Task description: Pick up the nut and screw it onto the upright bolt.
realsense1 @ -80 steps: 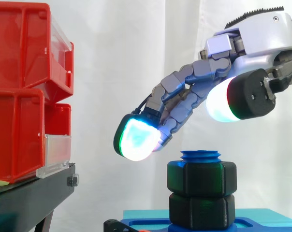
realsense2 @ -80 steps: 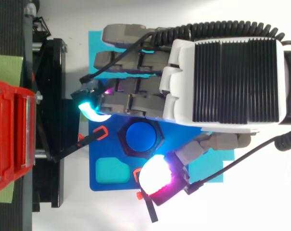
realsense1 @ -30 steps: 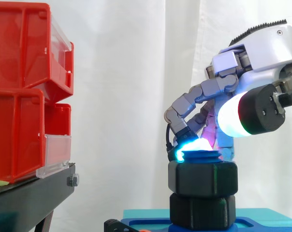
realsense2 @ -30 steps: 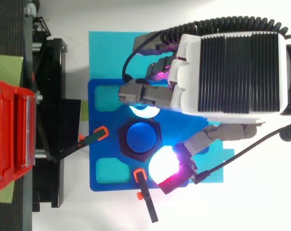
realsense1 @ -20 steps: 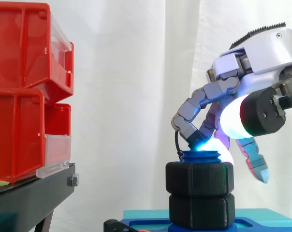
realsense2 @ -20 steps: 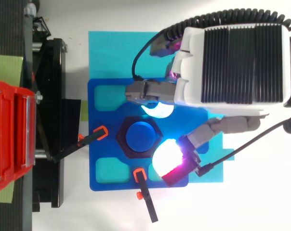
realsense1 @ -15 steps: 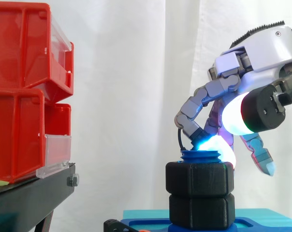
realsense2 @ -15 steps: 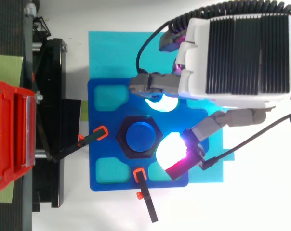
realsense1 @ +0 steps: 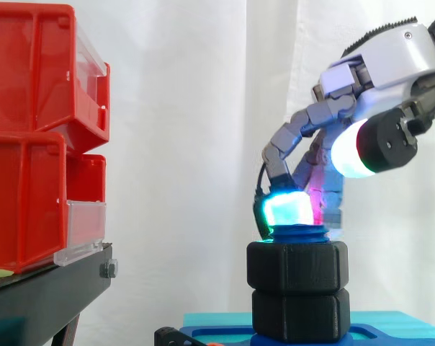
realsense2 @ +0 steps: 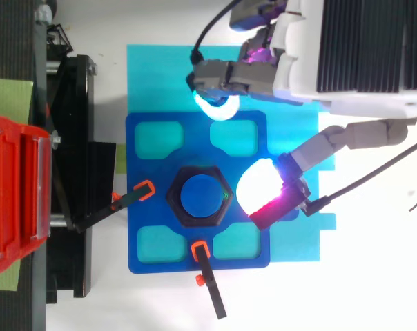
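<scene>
Two black hex nuts sit stacked on the upright blue bolt (realsense1: 298, 232): an upper nut (realsense1: 298, 267) and a lower nut (realsense1: 300, 316). From above, the upper nut (realsense2: 182, 211) rings the bolt top (realsense2: 201, 196) in the middle of the blue plate (realsense2: 141, 165). My hand (realsense1: 390, 58) hangs above and to the right, open, holding nothing. A cyan fingertip (realsense1: 282, 210) hovers just over the bolt top, behind it. In the top view the fingers (realsense2: 226, 76) lie beyond the plate's far edge. The white thumb pad (realsense2: 260, 185) sits just right of the nut, apart from it.
Red bins (realsense1: 30, 137) stand stacked on a black stand (realsense1: 45, 295) at the left. Two orange-tipped clamps (realsense2: 145, 187) (realsense2: 200, 249) point at the nut from the left and the near side. The plate rests on a cyan sheet (realsense2: 153, 76).
My fingers and thumb were apart near the upper nut a second ago. The hand has since drawn back from the nut toward the plate's far edge.
</scene>
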Controlling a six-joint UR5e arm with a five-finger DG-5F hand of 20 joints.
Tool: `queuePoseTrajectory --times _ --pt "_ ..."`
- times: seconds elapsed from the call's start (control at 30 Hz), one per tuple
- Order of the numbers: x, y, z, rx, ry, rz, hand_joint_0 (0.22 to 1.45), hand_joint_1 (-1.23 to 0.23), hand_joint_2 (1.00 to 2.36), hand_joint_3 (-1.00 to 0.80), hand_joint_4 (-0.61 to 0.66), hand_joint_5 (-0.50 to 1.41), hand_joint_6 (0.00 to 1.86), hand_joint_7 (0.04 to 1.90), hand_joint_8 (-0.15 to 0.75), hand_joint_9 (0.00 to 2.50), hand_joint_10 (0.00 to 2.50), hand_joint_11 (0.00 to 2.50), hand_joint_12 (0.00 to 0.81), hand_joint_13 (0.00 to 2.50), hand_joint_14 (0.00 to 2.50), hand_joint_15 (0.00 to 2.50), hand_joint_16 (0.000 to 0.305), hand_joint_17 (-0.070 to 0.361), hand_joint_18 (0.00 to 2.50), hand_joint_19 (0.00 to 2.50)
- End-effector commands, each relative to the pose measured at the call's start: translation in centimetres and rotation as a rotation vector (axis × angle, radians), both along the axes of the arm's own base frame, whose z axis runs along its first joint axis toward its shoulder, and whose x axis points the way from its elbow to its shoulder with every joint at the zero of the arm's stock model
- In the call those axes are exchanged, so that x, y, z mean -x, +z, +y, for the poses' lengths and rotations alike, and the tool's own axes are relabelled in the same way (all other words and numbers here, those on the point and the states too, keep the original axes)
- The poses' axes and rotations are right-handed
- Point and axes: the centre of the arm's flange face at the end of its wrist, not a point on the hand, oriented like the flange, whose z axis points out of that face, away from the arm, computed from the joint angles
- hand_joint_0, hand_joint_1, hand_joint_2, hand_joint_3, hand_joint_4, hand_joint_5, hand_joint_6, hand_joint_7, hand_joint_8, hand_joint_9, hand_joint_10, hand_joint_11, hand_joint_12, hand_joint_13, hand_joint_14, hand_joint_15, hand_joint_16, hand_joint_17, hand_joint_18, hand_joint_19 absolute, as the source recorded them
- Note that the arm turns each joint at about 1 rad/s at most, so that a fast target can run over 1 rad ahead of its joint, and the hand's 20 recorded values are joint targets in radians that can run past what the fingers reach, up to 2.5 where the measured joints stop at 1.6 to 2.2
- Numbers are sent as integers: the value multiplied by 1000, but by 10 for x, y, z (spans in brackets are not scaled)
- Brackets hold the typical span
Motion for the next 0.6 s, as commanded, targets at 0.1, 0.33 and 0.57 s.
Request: queuePoseTrajectory --times 0.1,0.33,0.57 --pt "-5 9 3 -61 33 -38 478 -342 1000 -500 113 -119 502 779 215 945 0 0 199 814 0 0 22 49 534 45" --pt "-13 12 21 -173 46 -87 475 -343 1000 -500 91 -139 502 688 209 864 0 0 205 767 0 0 23 51 460 12" --pt "-19 9 38 -245 47 -112 475 -345 1000 -500 97 -139 502 695 209 853 0 0 206 765 0 0 23 51 453 7"
